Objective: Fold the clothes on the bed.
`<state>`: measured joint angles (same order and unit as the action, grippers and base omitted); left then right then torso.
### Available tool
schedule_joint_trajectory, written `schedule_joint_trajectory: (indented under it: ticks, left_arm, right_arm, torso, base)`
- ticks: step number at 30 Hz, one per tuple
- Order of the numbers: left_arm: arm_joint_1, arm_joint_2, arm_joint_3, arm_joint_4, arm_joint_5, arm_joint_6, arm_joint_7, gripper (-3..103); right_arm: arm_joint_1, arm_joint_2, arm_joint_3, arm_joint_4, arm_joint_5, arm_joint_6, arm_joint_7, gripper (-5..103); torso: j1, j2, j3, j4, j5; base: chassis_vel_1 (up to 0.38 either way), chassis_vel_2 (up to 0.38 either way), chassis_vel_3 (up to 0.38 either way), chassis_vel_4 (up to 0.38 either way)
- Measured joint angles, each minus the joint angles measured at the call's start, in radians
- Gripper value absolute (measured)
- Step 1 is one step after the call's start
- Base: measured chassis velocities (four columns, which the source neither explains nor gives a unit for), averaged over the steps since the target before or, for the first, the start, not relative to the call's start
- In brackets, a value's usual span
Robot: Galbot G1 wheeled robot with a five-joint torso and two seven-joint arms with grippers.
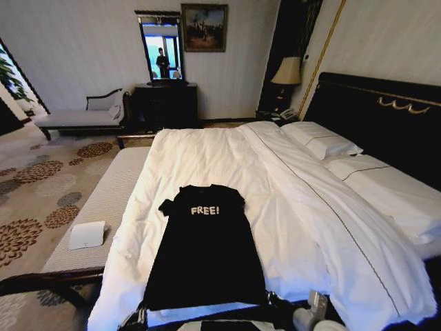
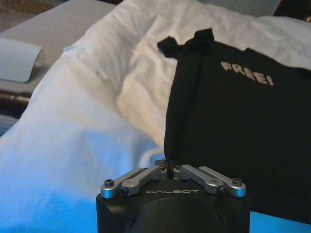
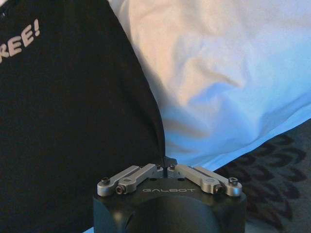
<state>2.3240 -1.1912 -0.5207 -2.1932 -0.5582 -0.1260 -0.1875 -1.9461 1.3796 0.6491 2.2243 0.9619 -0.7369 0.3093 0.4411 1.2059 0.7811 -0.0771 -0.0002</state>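
Black T-shirt [image 1: 205, 252] spread flat, chest up, on the white duvet of the bed [image 1: 207, 155], at the foot end, well apart from the pillows [image 1: 322, 140] by the dark headboard [image 1: 386, 114]. White letters "FREE!" [image 1: 204, 210] readable on the chest, collar toward the far side of the bed, hem at the near side edge. Sleeves tucked in beside the body, one bunched at the shoulder in the left wrist view. Left gripper [image 2: 168, 169] low at the T-shirt's hem corner, jaws pinched tight on the fabric edge, the side seam rising straight up from between the jaws. Right gripper [image 3: 166, 166] at the opposite hem corner, jaws closed together over the T-shirt's edge where black cloth meets white duvet. Small folded white card [image 1: 87, 234] on the striped bench [image 1: 103, 207] beside the bed.
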Motion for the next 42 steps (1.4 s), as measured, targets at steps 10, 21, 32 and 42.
schedule_joint_trajectory:
  ticks: [10, 21, 32, 42]
  left_arm:
    - [-0.059, -0.017, 0.028, 0.069, 0.005, 0.019, -0.024, -2]
    - [-0.08, -0.027, 0.036, 0.078, 0.043, 0.034, -0.052, 36]
    - [-0.09, -0.032, 0.029, 0.055, 0.056, 0.028, -0.049, 74]
    - [-0.103, -0.039, 0.02, 0.046, 0.097, 0.01, -0.038, 100]
  right_arm:
    - [0.037, -0.001, -0.023, -0.046, -0.037, 0.0, -0.006, 0]
    - [0.059, -0.002, -0.029, -0.06, -0.037, 0.0, 0.011, 27]
    - [0.045, -0.011, 0.009, -0.008, -0.077, 0.001, 0.01, 70]
    - [0.17, -0.055, 0.067, -0.011, 0.012, 0.061, -0.024, 100]
  torso:
    - [0.0, 0.0, 0.0, 0.0, 0.0]
    - [0.0, 0.0, 0.0, 0.0001, 0.0001]
    - [0.0, 0.0, 0.0, 0.0, 0.0001]
    - [0.0, 0.0, 0.0, -0.0001, 0.0001]
  base:
    - [0.0, 0.0, 0.0, 0.0]
    - [0.0, 0.0, 0.0, 0.0]
    - [0.0, 0.0, 0.0, 0.0]
    - [0.0, 0.0, 0.0, 0.0]
